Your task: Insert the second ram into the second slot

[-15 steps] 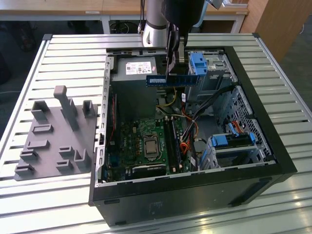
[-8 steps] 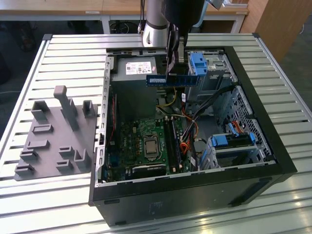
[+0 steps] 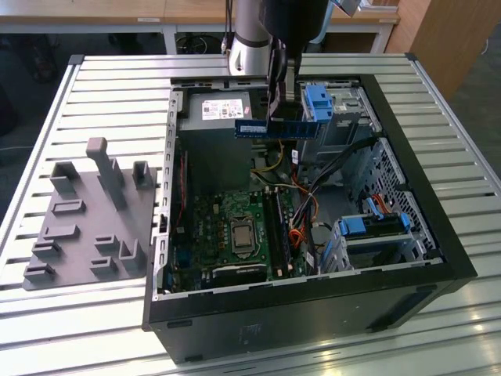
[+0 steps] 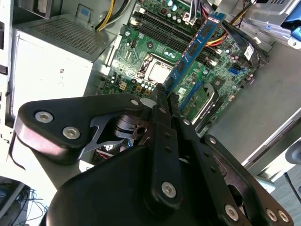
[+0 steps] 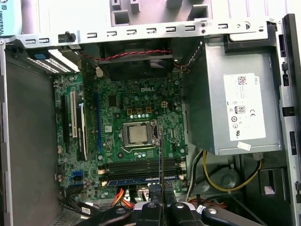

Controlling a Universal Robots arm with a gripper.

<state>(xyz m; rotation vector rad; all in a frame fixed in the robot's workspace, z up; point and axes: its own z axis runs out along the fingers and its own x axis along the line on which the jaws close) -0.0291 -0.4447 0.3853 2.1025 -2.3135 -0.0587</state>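
The gripper (image 3: 279, 117) has its jaws closed on the second ram (image 3: 268, 128), held level above the open computer case (image 3: 313, 313) and well apart from the motherboard (image 3: 207, 227). In the first wrist view the stick appears edge-on over the memory slots (image 5: 141, 165). The fingers hide its gripped end. One of the slots is already occupied.

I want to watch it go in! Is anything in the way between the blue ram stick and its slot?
Nothing visible. The gripper holds the ram stick in open air above the motherboard's memory slots, one of which already holds a blue ram stick. The orange cables lie beside the slots, not across them.
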